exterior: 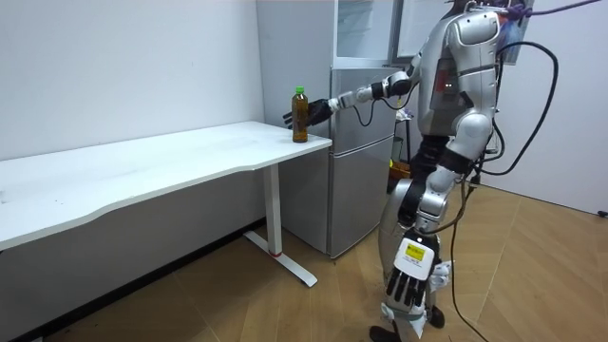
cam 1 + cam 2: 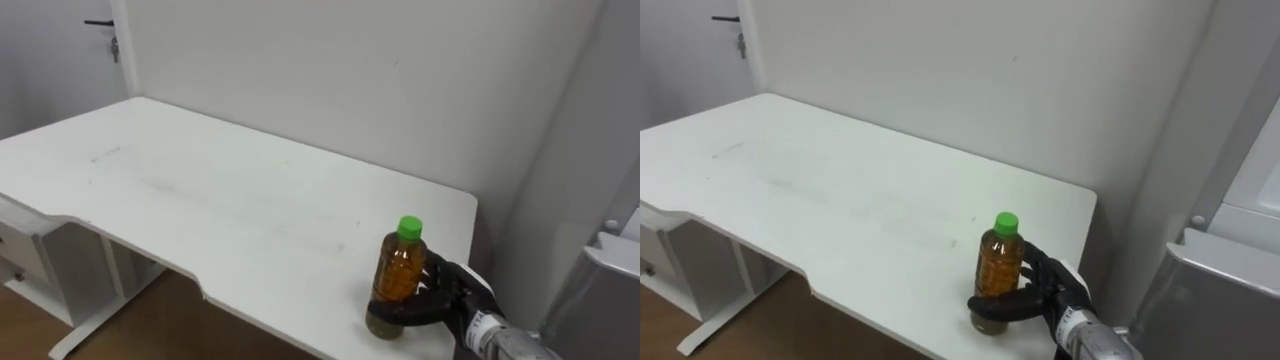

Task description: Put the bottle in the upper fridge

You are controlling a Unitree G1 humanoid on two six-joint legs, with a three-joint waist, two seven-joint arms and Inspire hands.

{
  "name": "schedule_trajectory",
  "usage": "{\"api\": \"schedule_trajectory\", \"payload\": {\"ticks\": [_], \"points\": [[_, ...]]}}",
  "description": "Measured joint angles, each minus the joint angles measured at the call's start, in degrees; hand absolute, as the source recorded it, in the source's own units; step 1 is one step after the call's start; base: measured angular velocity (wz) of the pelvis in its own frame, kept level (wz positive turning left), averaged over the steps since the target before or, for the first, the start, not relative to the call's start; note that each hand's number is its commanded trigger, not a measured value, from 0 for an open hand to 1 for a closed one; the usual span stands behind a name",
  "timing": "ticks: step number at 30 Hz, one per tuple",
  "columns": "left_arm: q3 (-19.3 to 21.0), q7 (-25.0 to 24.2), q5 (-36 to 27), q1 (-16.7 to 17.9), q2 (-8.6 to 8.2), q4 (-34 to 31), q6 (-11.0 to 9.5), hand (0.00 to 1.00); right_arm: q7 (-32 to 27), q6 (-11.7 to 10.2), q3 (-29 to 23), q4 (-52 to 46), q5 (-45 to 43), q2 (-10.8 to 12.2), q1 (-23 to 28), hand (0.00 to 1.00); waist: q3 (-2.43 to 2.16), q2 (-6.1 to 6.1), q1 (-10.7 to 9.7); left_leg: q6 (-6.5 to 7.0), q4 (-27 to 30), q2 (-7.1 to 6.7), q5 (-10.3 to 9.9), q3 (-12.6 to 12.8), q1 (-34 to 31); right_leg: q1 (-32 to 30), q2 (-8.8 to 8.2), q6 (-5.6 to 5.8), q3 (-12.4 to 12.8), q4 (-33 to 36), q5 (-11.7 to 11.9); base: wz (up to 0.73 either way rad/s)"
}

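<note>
A bottle [image 2: 398, 275] of amber liquid with a green cap stands upright on the white table [image 2: 200, 190], close to its right front corner. My right hand [image 2: 450, 295] comes in from the lower right, and its dark fingers curl round the bottle's lower half. From the room view, the bottle [image 1: 300, 114] rests on the table's end with my right hand [image 1: 318, 111] on it, arm stretched out. I stand beside the silver fridge [image 1: 361, 142]. My left hand [image 1: 408, 283] hangs low by my side, fingers straight.
The fridge [image 2: 612, 270] rises just right of the table, its lower door's top edge near my arm. A white wall runs behind the table. A drawer unit [image 2: 30, 260] sits under the table's left part. A door with a handle [image 2: 100, 25] is at the far left.
</note>
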Motion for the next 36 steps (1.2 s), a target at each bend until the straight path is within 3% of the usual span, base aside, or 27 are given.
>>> {"api": "schedule_trajectory", "payload": {"ticks": [18,23,36], "points": [[-0.7,-0.6,0.0,1.1,0.45,0.0,-0.1,0.0,-3.2,0.0,-0.7,0.0,5.5,-0.1,-0.5,0.0,-0.11,-0.1,0.2,0.0,1.9,-0.11,0.1,-0.8,-3.4,-1.3,-0.06,0.02,-2.2,0.1,0.0,0.05],[-2.0,-0.6,0.0,1.0,0.88,0.1,-0.1,0.0,-5.1,0.0,-0.6,0.0,10.4,-0.1,-0.7,0.0,0.21,0.39,0.3,0.01,2.7,-0.14,0.1,-0.8,-4.4,-1.9,-0.08,0.01,-2.1,0.1,0.0,0.0],[-2.3,0.6,-0.2,1.1,0.77,0.4,-1.2,0.0,-7.1,-1.8,-0.6,0.0,12.1,-0.1,-0.7,0.0,0.22,1.31,0.3,0.05,2.8,-0.18,0.2,-0.7,-5.8,-3.6,-0.16,-0.02,-1.8,0.3,0.0,0.0]]}}
